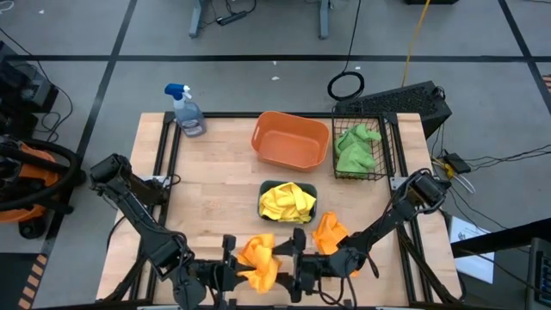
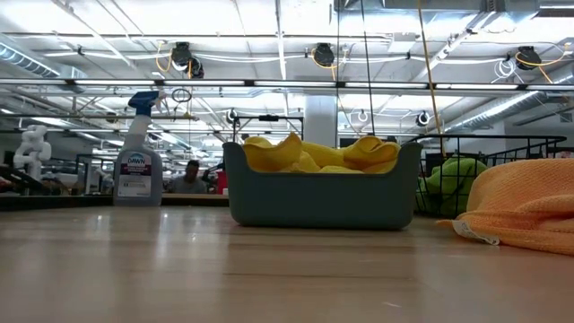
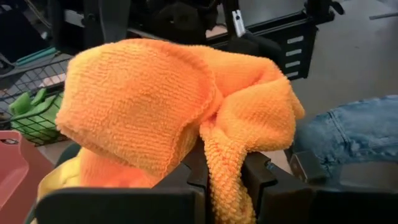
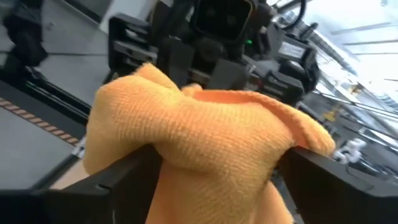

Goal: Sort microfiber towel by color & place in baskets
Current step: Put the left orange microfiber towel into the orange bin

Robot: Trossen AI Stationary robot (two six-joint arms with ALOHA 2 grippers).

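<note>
Grippers are both clamping one orange towel (image 1: 259,258) at the table's near edge: we are holding it between left gripper (image 1: 231,274) and right gripper (image 1: 297,277), risking a tug-of-war or drop short of the orange tub (image 1: 290,139).

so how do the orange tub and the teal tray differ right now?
The orange tub is empty; the teal tray holds yellow towels. The tub is larger and rounded, the tray smaller and rectangular. The tub sits at the table's far side beside the black wire basket; the tray sits mid-table, nearer the arms. Both are open-topped plastic containers standing upright.
</note>
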